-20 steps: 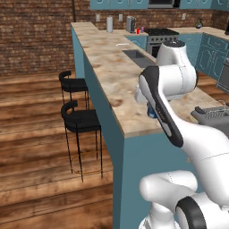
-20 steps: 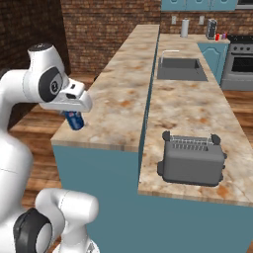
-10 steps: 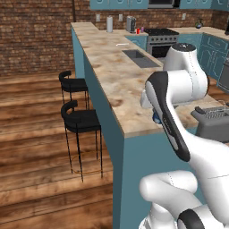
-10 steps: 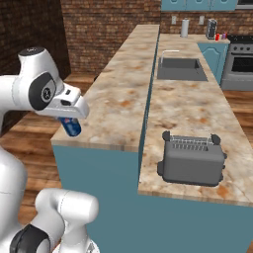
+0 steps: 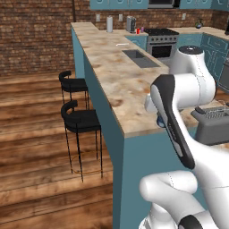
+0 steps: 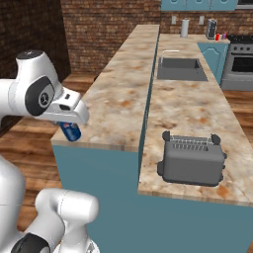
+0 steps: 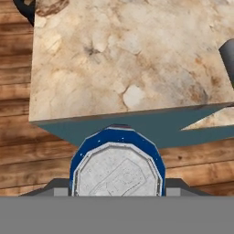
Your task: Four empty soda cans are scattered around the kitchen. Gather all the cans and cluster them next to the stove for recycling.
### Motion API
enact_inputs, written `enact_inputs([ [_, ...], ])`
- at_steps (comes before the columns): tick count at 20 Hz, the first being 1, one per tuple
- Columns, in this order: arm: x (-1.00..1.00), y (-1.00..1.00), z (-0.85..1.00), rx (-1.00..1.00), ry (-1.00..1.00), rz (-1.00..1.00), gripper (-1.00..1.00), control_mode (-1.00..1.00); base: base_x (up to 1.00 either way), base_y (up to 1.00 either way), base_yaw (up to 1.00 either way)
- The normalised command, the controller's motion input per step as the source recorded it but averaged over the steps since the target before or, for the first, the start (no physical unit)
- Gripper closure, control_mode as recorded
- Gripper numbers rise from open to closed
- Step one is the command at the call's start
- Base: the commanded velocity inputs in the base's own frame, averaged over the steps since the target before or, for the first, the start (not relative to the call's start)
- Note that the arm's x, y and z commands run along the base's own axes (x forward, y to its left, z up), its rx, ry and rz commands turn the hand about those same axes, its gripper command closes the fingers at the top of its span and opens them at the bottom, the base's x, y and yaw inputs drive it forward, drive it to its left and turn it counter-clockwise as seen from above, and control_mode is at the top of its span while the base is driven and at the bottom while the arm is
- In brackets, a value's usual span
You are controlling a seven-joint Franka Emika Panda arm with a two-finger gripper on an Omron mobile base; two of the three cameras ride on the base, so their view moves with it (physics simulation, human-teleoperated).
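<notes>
My gripper (image 6: 70, 129) is shut on a blue soda can (image 6: 71, 131), held upright just off the near corner of the island counter (image 6: 123, 99), about level with its edge. In the hand view the can's silver top with its blue rim (image 7: 116, 168) sits right between the fingers, and the counter's corner lies beyond it. From the left base camera, just a sliver of the blue can (image 5: 159, 120) peeks out behind my forearm. The stove (image 6: 240, 54) (image 5: 161, 41) stands far off at the back. Small red and purple cans (image 6: 220, 36) stand on the counter beside it, the red one (image 5: 138, 31) also showing from the left.
A grey toaster (image 6: 191, 159) (image 5: 213, 123) sits on the lower near counter, with a sink (image 6: 181, 69) beyond it. Two black bar stools (image 5: 78, 120) stand along the island's left side over the wood floor. A paper-towel roll (image 6: 185, 27) and a coffee machine (image 6: 211, 28) are at the far end.
The arm has sunk a little and drawn back toward the base, carrying the blue can slightly lower beside the counter's corner. The grip is unchanged.
</notes>
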Motion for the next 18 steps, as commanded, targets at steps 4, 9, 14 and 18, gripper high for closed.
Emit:
enact_inputs([
  [4,-0.15,-0.04,0.0,0.0,0.03,0.0,1.0,1.0,-0.05,-0.01,0.0],
  [9,0.0,0.0,0.0,0.0,0.0,0.0,1.0,1.0,-0.31,-0.12,0.0],
  [14,0.0,0.0,0.0,0.0,0.0,0.0,1.0,1.0,-0.36,-0.19,0.0],
  [18,0.0,0.0,0.0,0.0,0.0,0.0,1.0,1.0,-0.35,-0.33,0.0],
])
